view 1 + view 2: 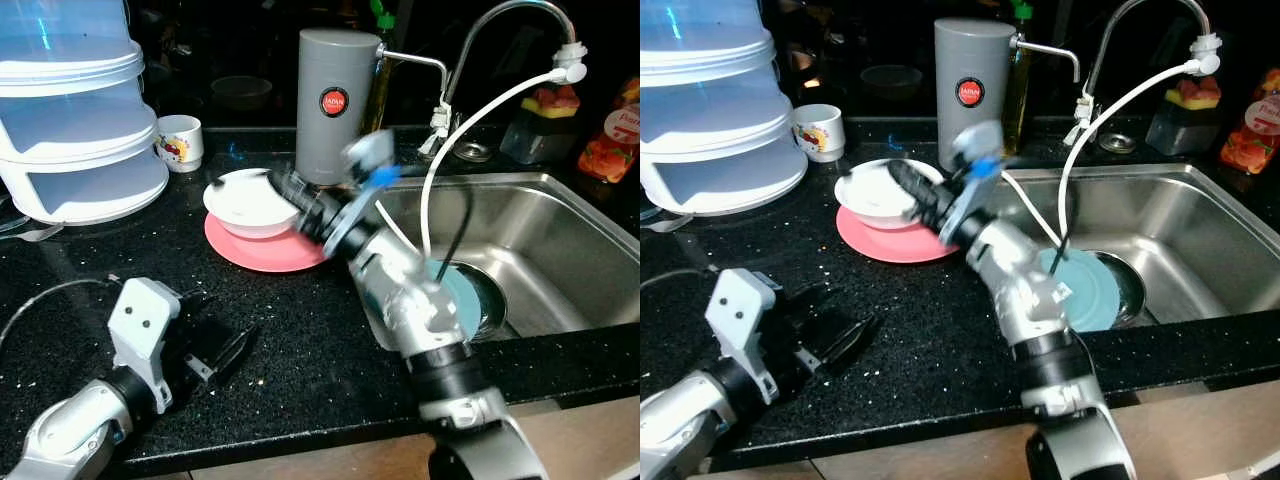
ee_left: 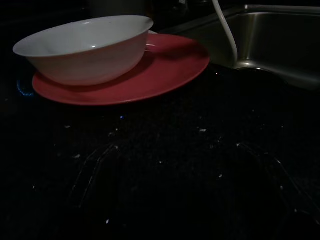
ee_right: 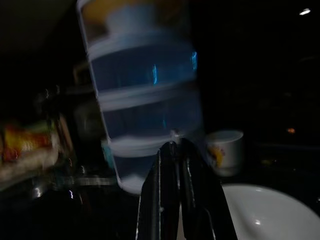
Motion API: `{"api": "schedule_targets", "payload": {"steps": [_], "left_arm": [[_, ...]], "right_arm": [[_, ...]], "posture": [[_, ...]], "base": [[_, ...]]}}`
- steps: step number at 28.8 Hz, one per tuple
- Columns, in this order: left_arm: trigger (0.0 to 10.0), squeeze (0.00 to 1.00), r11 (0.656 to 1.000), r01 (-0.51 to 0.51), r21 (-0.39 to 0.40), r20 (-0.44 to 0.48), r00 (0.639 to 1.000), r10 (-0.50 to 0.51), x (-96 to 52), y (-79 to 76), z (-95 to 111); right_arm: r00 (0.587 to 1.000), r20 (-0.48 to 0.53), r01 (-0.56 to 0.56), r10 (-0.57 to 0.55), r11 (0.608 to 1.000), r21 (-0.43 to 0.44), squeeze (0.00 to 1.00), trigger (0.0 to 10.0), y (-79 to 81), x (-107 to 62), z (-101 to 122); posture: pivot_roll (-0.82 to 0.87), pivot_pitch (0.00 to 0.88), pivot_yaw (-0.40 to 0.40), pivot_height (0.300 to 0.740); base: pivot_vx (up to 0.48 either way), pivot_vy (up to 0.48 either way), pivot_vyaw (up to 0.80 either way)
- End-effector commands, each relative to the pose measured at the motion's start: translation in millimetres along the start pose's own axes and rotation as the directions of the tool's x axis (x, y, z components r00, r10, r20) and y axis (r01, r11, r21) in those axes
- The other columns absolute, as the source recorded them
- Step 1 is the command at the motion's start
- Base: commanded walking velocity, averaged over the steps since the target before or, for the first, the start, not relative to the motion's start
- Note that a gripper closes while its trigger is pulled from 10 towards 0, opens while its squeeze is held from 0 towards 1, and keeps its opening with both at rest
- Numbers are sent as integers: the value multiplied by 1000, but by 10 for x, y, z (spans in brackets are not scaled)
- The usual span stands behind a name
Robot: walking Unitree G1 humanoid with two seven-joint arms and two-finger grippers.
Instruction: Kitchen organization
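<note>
The left gripper (image 1: 228, 355) rests on the black counter (image 1: 300, 340), fingers apart. Just beyond it sits the white bowl (image 2: 87, 47) on the red plate (image 2: 170, 65). The right gripper (image 3: 175, 197), fingers pressed together, reaches over that bowl's rim, well above it and not touching. Past its tips stand a small printed cup (image 1: 180, 142) and the stacked plastic containers (image 1: 75, 110). Behind its wrist is the sink (image 1: 560, 250).
</note>
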State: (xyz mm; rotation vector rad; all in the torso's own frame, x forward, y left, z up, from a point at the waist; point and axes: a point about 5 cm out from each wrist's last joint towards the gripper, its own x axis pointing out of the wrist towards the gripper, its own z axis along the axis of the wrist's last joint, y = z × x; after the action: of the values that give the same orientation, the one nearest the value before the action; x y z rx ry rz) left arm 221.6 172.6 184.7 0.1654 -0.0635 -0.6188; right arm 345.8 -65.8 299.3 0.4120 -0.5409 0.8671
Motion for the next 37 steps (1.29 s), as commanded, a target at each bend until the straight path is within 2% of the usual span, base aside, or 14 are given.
{"api": "schedule_targets", "payload": {"steps": [1, 4, 7, 9, 13, 16, 19, 21, 25, 28, 33, 34, 35, 37], "left_arm": [[10000, 0, 999, 17, -28, -57, 998, -19, 23, -24, -116], [10000, 0, 999, 40, -11, -25, 999, -40, 111, -32, -46], [10000, 0, 998, 70, -4, 22, 997, -70, 245, -58, 46], [10000, 0, 992, 126, 1, 51, 991, -126, 345, -121, 107], [10000, 0, 986, 167, 7, 62, 984, -167, 390, -165, 136], [10000, 0, 983, 183, 11, 64, 981, -184, 405, -178, 145], [10000, 0, 981, 194, 14, 61, 979, -195, 418, -183, 143], [10000, 0, 980, 197, 14, 61, 979, -197, 425, -184, 143], [10000, 0, 977, 215, 11, 60, 975, -215, 448, -206, 144], [10000, 0, 970, 242, 11, 57, 969, -242, 471, -236, 142], [10000, 0, 967, 255, 17, 65, 965, -256, 518, -246, 160], [10000, 0, 967, 255, 17, 65, 965, -256, 518, -246, 160], [10000, 0, 964, 264, 20, 78, 961, -265, 586, -256, 182], [10000, 0, 962, 273, 20, 91, 957, -274, 649, -271, 199]], "right_arm": [[999, 32, 30, -32, 997, 68, 0, 824, -64, -25, 76], [989, 105, 93, -106, 988, 121, 0, 1216, -265, -95, 306], [976, 105, 191, -193, 981, 26, 0, 1804, -493, -165, 522], [964, 91, 257, -251, 964, -67, 0, 471, -649, -198, 715], [960, 67, 281, -273, 946, -162, 0, 353, -742, -239, 854], [956, 25, 291, -293, 930, -226, 0, 0, -809, -292, 944], [931, -165, 254, -325, 902, -349, 0, 0, -949, -482, 981], [922, -201, 244, -331, 899, -363, 0, 0, -976, -519, 977], [861, -372, 205, -348, 905, -372, 0, 0, -1042, -684, 847], [765, -528, 158, -369, 902, -401, 0, 0, -1087, -852, 622], [639, -656, 83, -402, 883, -461, 0, 0, -1105, -980, 364], [639, -656, 83, -402, 883, -461, 0, 0, -1105, -980, 364], [569, -690, 61, -447, 860, -507, 0, 0, -1143, -1038, 263], [530, -697, 58, -484, 840, -539, 0, 0, -1176, -1071, 212]], "posture": [[26, 48, -44, 740], [24, 47, -46, 740], [19, 44, -43, 740], [7, 42, -38, 740], [6, 42, -37, 740], [4, 40, -36, 740], [3, 36, -34, 740], [3, 36, -34, 740], [3, 35, -33, 740], [4, 30, -32, 740], [7, 26, -35, 740], [7, 26, -35, 740], [10, 29, -39, 740], [9, 30, -39, 740]], "base": [[0, 0, 0], [0, 0, 0], [0, 0, 0], [0, 0, 0], [0, 0, 0], [0, 0, 0], [0, 0, 0], [0, 0, 0], [0, 0, 0], [0, 0, 0], [0, 0, 0], [0, 0, 0], [0, 0, 0], [0, 0, 0]]}}
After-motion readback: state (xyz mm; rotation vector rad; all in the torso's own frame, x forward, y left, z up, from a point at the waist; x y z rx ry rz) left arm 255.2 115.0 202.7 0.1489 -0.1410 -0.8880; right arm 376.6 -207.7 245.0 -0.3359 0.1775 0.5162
